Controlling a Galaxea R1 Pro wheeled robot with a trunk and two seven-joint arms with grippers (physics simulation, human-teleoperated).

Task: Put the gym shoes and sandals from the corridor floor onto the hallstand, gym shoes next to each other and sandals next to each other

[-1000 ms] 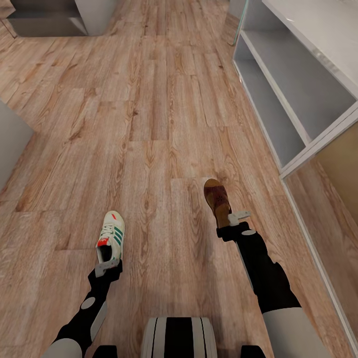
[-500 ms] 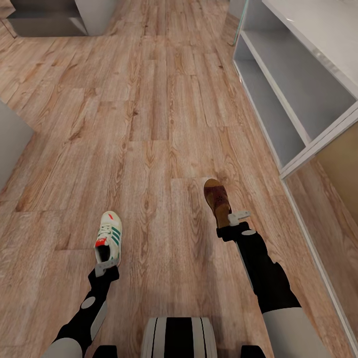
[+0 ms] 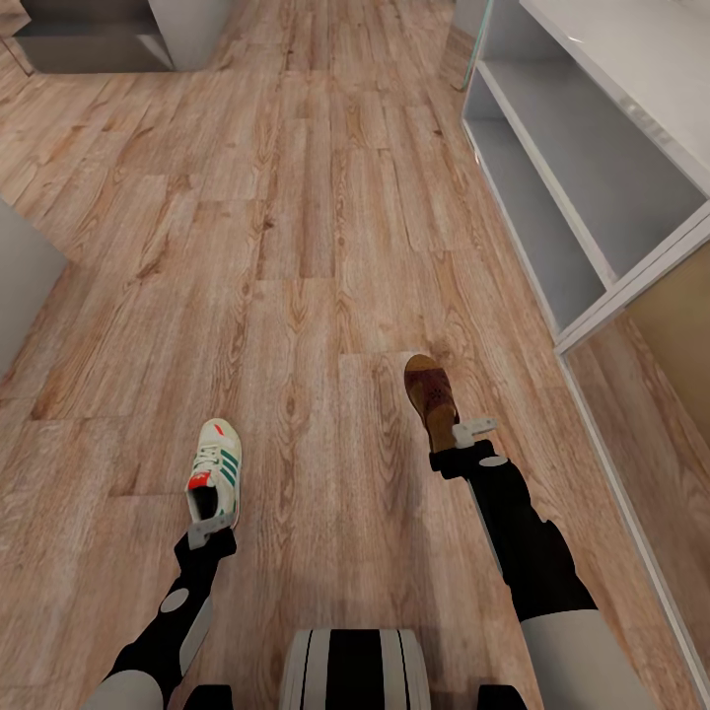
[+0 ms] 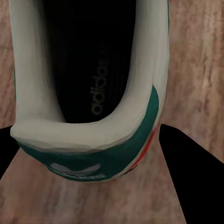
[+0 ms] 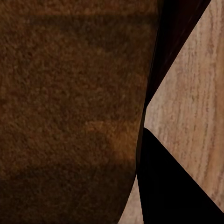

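A: Two shoes are carried, one per arm. The gym shoe (image 3: 217,468) is gripped at its heel by the left gripper (image 3: 209,532); toe pointed far, long axis running away from the robot, tilted slightly right. In the left wrist view the heel collar (image 4: 88,140) is seen between two dark fingers (image 4: 191,172), so the jaws are taken as clenched on the heel.

B: And the right side?

A: The sandal (image 3: 431,396) is held at its near end by the right gripper (image 3: 463,439), toe far and slightly left. In the right wrist view the brown footbed (image 5: 70,102) is pressed against one dark finger (image 5: 163,182); grasp judged closed on the sandal.

B: The relation that matters?

A: The hallstand (image 3: 592,187) lies far and to the right, its open shelves facing left over the corridor floor (image 3: 316,247). The right arm is nearer to it, so the sandal is likely to be placed first; the gym shoe must be carried across. Both long axes lie roughly along the shelf front, so a turn may be wanted.

B: Materials?

A: Gym shoe: white upper, green stripes, red-orange tongue tab, dark lining, a rigid-looking rounded heel cup. Sandal: dark reddish-brown, suede-like grain, plain brown footbed. Floor: light brown wood-grain planks. Hallstand: pale grey, smooth, flat boards. Whether either shoe clears the floor cannot be told.
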